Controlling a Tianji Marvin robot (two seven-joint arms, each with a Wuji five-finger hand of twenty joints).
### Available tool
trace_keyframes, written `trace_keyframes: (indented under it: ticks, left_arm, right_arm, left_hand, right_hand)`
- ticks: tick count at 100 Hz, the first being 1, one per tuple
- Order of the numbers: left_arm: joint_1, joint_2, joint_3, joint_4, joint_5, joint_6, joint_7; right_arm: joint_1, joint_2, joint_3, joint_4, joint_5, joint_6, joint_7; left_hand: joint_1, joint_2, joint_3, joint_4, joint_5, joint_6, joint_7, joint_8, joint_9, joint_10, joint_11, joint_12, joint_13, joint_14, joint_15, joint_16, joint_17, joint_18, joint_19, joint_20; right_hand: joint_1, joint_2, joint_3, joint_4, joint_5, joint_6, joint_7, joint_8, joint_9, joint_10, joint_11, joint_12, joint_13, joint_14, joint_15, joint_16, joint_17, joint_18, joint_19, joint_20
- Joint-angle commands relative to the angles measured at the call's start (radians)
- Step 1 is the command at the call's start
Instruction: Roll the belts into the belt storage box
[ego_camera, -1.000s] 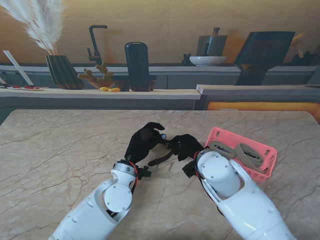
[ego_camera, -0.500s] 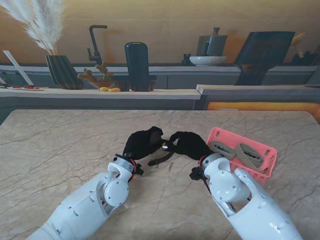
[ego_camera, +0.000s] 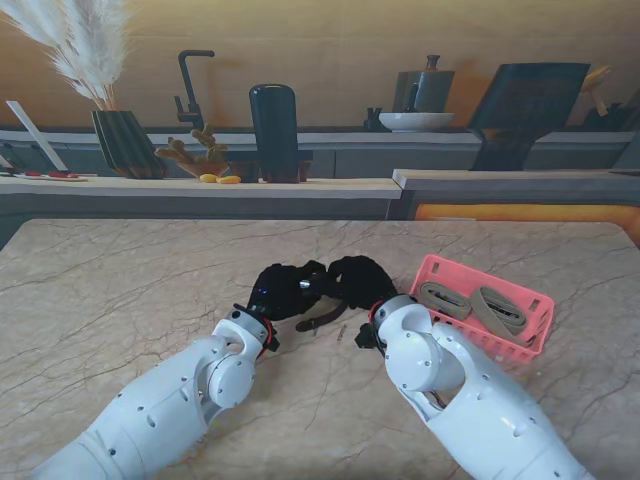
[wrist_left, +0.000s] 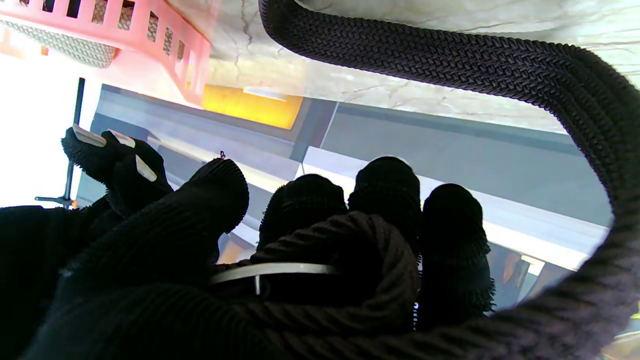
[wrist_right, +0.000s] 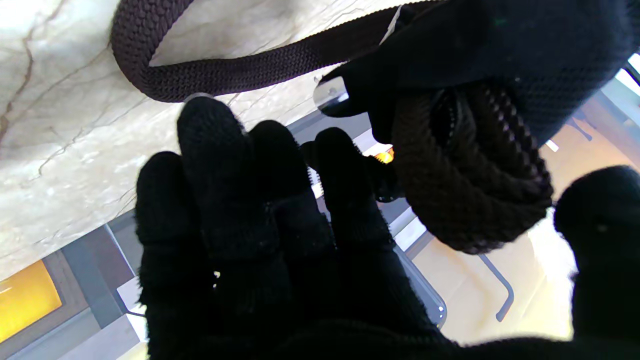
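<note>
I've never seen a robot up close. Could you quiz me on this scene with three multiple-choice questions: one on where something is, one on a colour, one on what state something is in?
1. Where is the storage box?
A. robot's right
B. robot's left
C. on the counter

2. What colour is the box?
A. blue
B. pink
C. green

3. The dark belt is:
A. in the box
B. flat and untouched
C. partly coiled at the hands

Key: 1 A, it sits beside the right hand. 2 B, its walls are pink. 3 C, the left hand holds the coil, tail on the table.
</note>
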Motion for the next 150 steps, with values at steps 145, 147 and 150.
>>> trace_keyframes:
  ticks: [145, 147, 150]
  left_arm:
    - [0.109, -0.035, -0.171, -0.022, -0.283, -0.285, -0.059]
    - [0.108, -0.036, -0.170, -0.020, -0.288, -0.290, -0.060]
    - [0.108, -0.037, -0.168, -0.019, -0.297, -0.297, -0.064]
  right_arm:
    - [-0.192, 0.011, 0.325, -0.188, 0.671, 0.081, 0.301]
    - [-0.194, 0.011, 0.330, -0.187, 0.684, 0.081, 0.307]
    - [-0.196, 0.012, 0.337, -0.185, 0.702, 0.079, 0.317]
  left_hand:
    - [-0.404, -0.074, -0.026, -0.026, -0.234, -0.178, -0.234, 0.019, -0.680, 0.010, -0.892, -0.458, -0.671, -0.091, -0.936, -0.295, -0.416, -0.104, -0.725, -0.151]
    - [-0.411, -0.079, -0.018, -0.029, -0.234, -0.179, -0.232, 0.020, -0.679, 0.010, -0.894, -0.461, -0.669, -0.095, -0.941, -0.300, -0.413, -0.108, -0.734, -0.154]
    - [-0.421, -0.085, -0.006, -0.033, -0.235, -0.181, -0.230, 0.019, -0.679, 0.008, -0.897, -0.466, -0.669, -0.097, -0.950, -0.308, -0.410, -0.113, -0.746, -0.160]
  right_hand:
    - [0.668, 0.041, 0.232, -0.103, -0.151, -0.181, 0.400, -0.188, -0.053, 0.023, 0.196, 0.189, -0.018, -0.107, 0.294, 0.178, -0.044, -0.181, 0.060, 0.050]
    - [0.668, 0.042, 0.229, -0.102, -0.152, -0.182, 0.399, -0.187, -0.054, 0.022, 0.197, 0.193, -0.019, -0.108, 0.297, 0.182, -0.044, -0.181, 0.059, 0.052]
    - [0.668, 0.043, 0.227, -0.102, -0.153, -0.186, 0.399, -0.186, -0.055, 0.020, 0.197, 0.195, -0.020, -0.109, 0.297, 0.184, -0.045, -0.182, 0.058, 0.054]
